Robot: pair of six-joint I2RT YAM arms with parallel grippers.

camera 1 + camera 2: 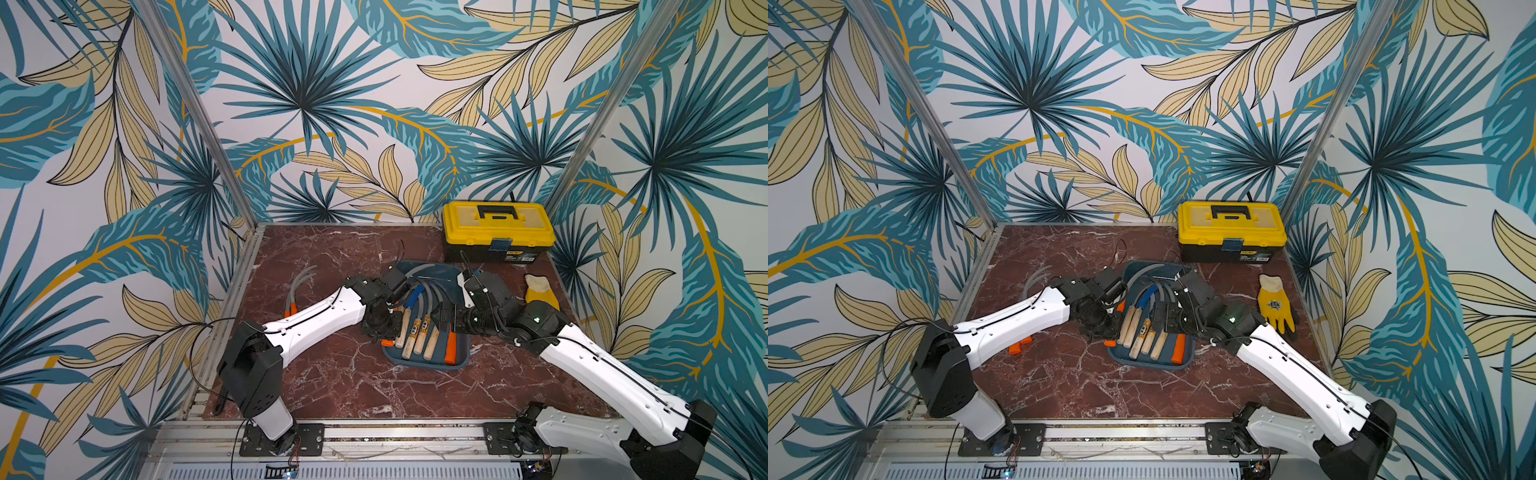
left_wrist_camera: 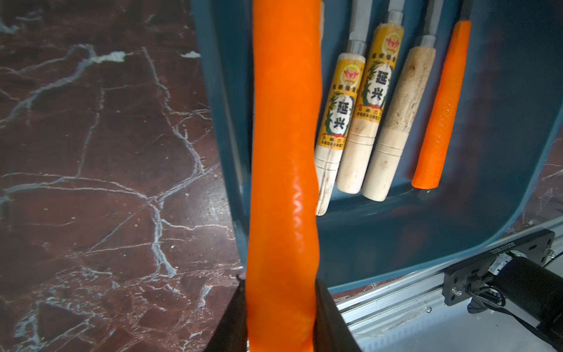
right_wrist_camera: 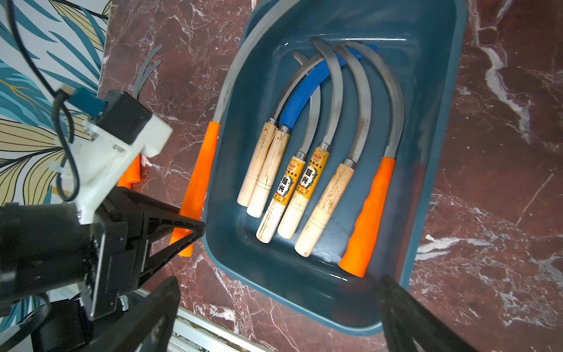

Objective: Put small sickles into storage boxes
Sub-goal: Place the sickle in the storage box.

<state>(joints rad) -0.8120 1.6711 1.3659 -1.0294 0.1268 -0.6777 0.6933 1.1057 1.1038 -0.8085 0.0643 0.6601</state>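
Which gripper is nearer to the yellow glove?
Right. The right gripper hovers open over the tray, on the side towards the glove; the left gripper holds an orange-handled sickle at the tray's opposite edge.

- Left arm (image 1: 316, 322) and right arm (image 1: 602, 374): white moulded link shells with small recessed holes, joined by black joint housings.
- Black cable (image 1: 598, 358): routed along each white shell, retained by clips.
- Green indicator light (image 1: 537, 319): set in a black joint housing of the right arm.
- Base plates (image 1: 307, 442): black, flat, fastened with silver screws.
- Camera bracket (image 3: 115, 152): white, carries a black module and a teal connector.
- Gripper fingers (image 3: 170, 213): black, triangular, open-framed.
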